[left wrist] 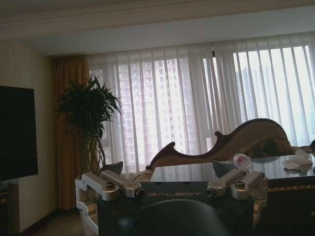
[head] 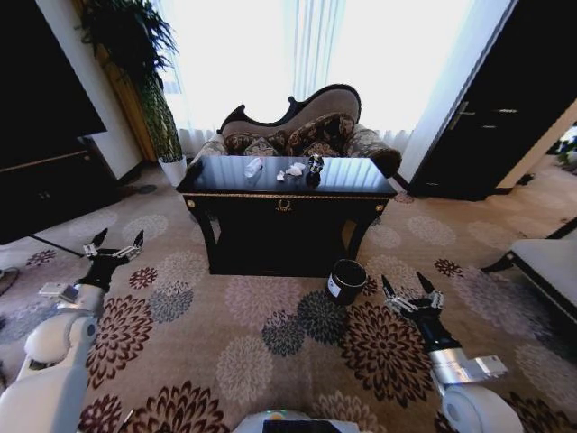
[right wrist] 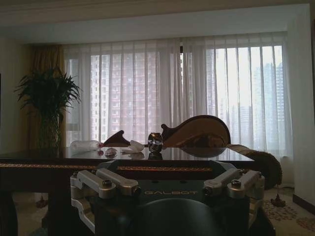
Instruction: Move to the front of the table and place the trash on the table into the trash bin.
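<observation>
Both grippers point forward above table height with fingers spread and nothing in them, my left gripper out to the left and my right gripper just right of the trash bin. I see the bin standing on the floor by the table, its inside too dark to read. On the tabletop lie white paper wads, a dark shiny lump and 1 clear crumpled bottle.

Glossy black table, trash on top

White arms, black wrists marked GALBOT, silver screwed linkages.
</observation>
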{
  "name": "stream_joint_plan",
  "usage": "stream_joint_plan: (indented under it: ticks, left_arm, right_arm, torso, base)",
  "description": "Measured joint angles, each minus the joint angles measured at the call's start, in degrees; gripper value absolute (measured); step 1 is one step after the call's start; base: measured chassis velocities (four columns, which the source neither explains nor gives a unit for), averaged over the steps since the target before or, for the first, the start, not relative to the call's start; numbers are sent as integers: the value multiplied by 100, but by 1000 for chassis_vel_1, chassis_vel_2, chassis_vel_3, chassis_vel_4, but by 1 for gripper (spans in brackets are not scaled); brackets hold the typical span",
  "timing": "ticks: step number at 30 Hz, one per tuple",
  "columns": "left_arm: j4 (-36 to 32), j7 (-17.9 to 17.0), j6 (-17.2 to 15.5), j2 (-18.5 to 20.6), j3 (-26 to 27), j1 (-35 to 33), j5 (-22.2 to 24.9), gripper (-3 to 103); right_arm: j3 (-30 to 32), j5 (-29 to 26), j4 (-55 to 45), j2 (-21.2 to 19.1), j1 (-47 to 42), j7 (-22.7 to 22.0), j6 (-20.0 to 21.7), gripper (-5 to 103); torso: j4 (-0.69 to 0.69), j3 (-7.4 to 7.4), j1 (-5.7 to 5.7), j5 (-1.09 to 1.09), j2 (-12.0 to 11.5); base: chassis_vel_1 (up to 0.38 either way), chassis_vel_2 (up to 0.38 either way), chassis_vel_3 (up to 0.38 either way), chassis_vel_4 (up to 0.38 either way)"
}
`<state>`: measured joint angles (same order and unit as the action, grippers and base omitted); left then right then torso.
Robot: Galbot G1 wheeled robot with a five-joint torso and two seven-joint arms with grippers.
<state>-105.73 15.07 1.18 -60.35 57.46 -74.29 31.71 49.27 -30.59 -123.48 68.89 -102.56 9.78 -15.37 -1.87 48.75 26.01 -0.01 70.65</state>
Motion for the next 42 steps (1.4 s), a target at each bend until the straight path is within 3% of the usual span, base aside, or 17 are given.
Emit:
stream_joint_plan:
  ticks: [42]
  left_arm:
    - [-212, 124, 20, 12, 279, -114, 90, 100]
  right_arm:
    - [28, -64, 50, 114, 72, -7, -1, 100]
  torso:
    - [2, -1, -2, 1, 1]
  base:
    - [-165, 162, 163, -163]
